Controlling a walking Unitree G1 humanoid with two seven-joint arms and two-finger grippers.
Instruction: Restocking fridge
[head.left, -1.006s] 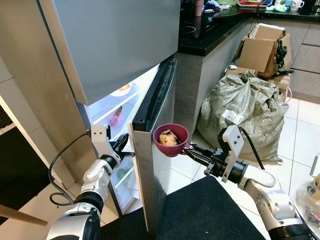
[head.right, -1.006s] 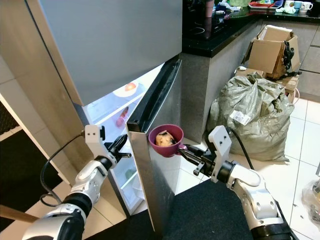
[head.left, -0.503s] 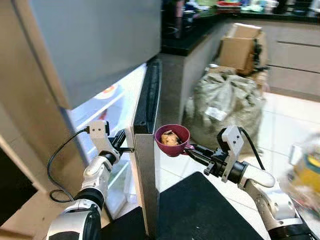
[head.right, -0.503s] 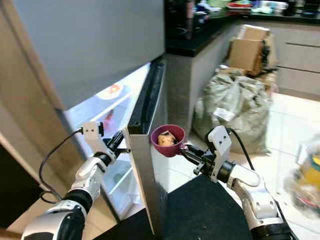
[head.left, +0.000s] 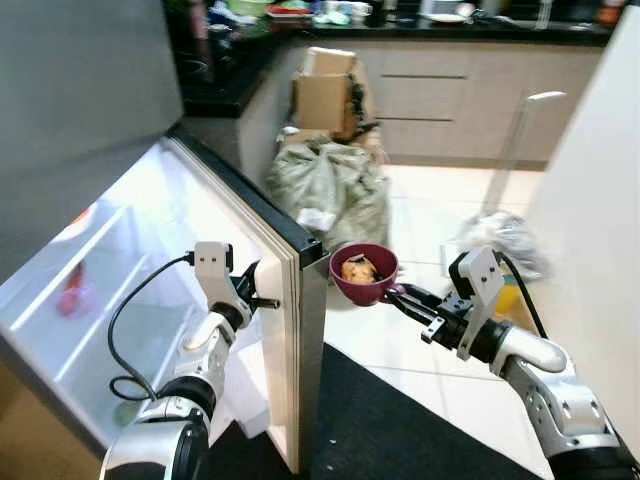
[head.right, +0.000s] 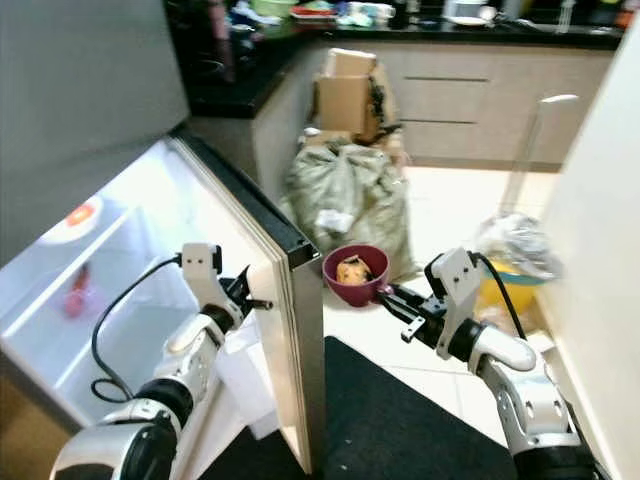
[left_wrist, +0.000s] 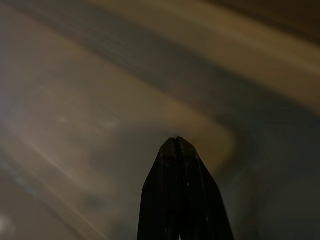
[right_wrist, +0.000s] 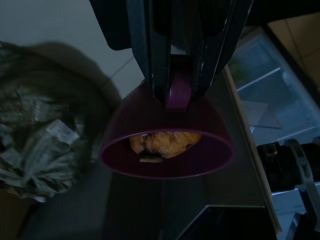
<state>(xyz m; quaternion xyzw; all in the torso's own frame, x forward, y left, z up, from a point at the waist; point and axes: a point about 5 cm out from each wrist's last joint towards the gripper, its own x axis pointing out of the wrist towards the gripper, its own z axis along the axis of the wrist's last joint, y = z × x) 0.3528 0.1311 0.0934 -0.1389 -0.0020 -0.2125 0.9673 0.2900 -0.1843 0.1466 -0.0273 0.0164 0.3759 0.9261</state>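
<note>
Beside the outer edge of the open fridge door (head.left: 290, 330), at about three o'clock from it, the right hand (head.left: 400, 297) pinches the short handle of a maroon bowl (head.left: 364, 273) and holds it level in the air above the tiled floor (head.left: 430, 215). Inside the bowl lies a yellowish-brown piece of food (head.left: 357, 269); what kind it is cannot be told. At nine o'clock from the door edge, the left hand (head.left: 258, 300) has its black fingers pressed together against the inner side of the door. Within the lit fridge interior (head.left: 110, 260), a red item (head.left: 70, 298) sits on a shelf and a pale plate with something orange-red (head.right: 78, 215) on it sits higher up, both blurred. Towards twelve o'clock, a bulging grey-green sack (head.left: 325, 190) rests on the floor with a white label (head.left: 318, 217) whose writing is too small to read, and cardboard boxes (head.left: 325, 95) stand behind it against a dark counter (head.left: 215, 90). From the right wrist camera, the bowl is seen at close range just below the two fingers (right_wrist: 150, 60) in the view, with the food resting low in it and the sack dim beyond. From the left wrist camera, the closed fingertips (left_wrist: 177, 150) show against a blurred brown surface.
</note>
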